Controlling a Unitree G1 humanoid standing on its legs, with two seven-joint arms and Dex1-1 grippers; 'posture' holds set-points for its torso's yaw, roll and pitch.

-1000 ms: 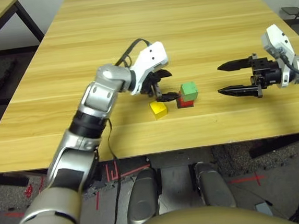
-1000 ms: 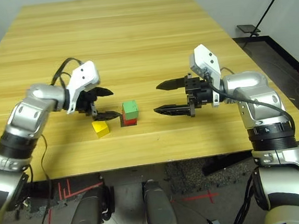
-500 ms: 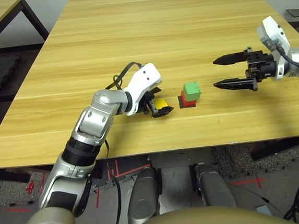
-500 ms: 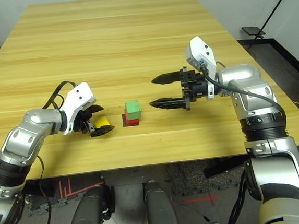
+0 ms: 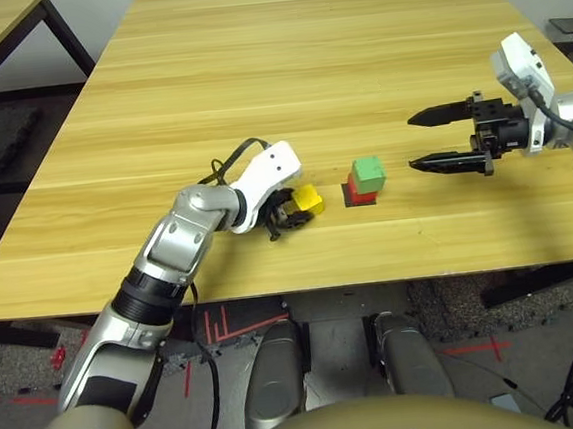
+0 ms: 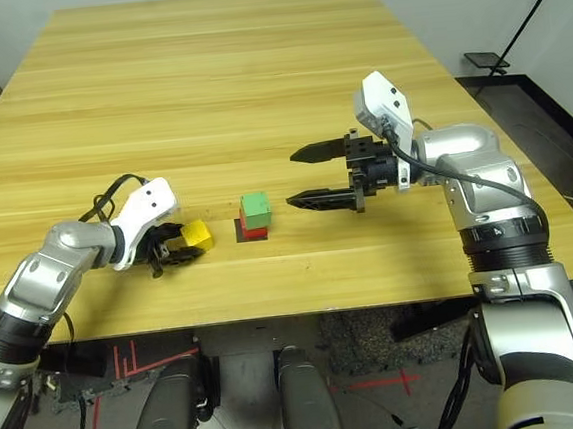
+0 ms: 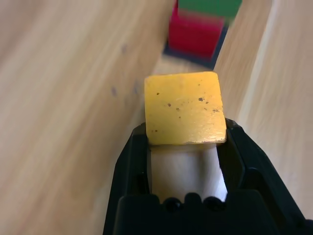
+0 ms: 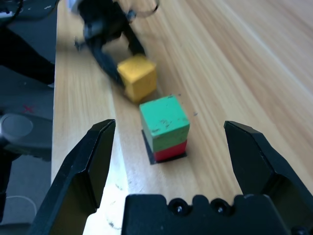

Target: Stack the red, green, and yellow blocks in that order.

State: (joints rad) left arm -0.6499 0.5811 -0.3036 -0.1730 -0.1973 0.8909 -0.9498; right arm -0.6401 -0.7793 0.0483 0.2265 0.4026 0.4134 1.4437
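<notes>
Left gripper (image 7: 186,142) clamped on yellow block (image 5: 308,199), left of green block (image 5: 367,174)-on-red block (image 5: 361,197) stack; right gripper (image 5: 433,139) spread wide, right of it.

Green block (image 5: 367,174) atop red block (image 5: 359,196); yellow block (image 5: 308,199) just left, table (image 5: 303,62) beneath.
</notes>
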